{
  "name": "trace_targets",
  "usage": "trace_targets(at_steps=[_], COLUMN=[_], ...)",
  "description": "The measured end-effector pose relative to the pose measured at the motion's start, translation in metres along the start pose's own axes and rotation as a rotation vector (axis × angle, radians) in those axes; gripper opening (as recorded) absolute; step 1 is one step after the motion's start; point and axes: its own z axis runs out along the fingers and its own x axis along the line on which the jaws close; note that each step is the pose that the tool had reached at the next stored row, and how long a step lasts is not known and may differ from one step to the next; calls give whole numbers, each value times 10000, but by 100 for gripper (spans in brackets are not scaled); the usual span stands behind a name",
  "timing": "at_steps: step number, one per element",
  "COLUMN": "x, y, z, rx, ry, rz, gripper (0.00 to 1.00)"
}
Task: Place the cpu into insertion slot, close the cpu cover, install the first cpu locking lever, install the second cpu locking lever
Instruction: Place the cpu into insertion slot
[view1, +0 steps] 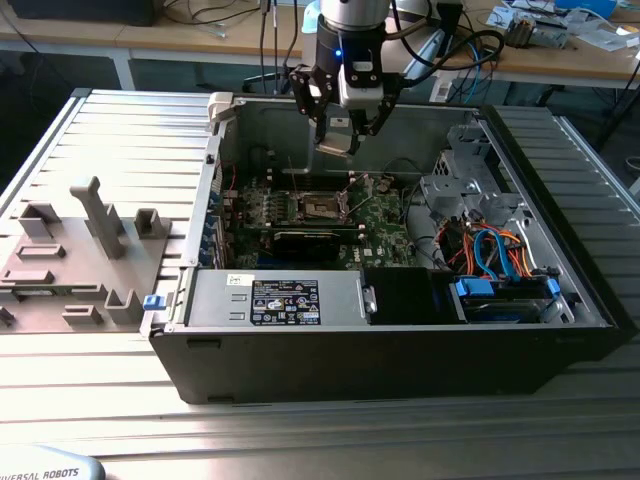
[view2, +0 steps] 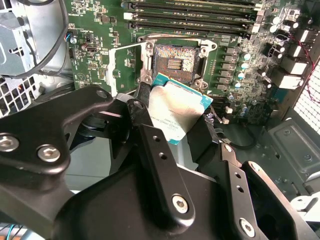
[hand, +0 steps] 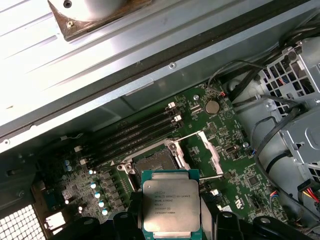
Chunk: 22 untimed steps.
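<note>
likely light but fragile, the cpu (hand: 171, 209) is clamped edgewise in the gripper (view1: 338, 138), twelve o'clock of the slot (view1: 318, 207).

The cpu (hand: 171, 207) has a silvery-grey top and teal-green rim, the board (view2: 92, 70) is green, the slot (view2: 174, 61) black with silvery border, the pincer (view1: 338, 138) black.

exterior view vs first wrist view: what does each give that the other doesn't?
Exterior view adds the whole open case, the grey fixture tray at the exterior view's left, and the tool from outside. First wrist view adds the coin cell and the opened cpu cover. Shared: the cpu in the tool, green board, empty insertion slot.
</note>
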Motion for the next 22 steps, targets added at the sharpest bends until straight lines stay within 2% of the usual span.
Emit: trace_targets(at_steps=[22], x=[0], y=[-1], z=[12], rx=[-5], ry=[-20], rz=[299], gripper=[54])
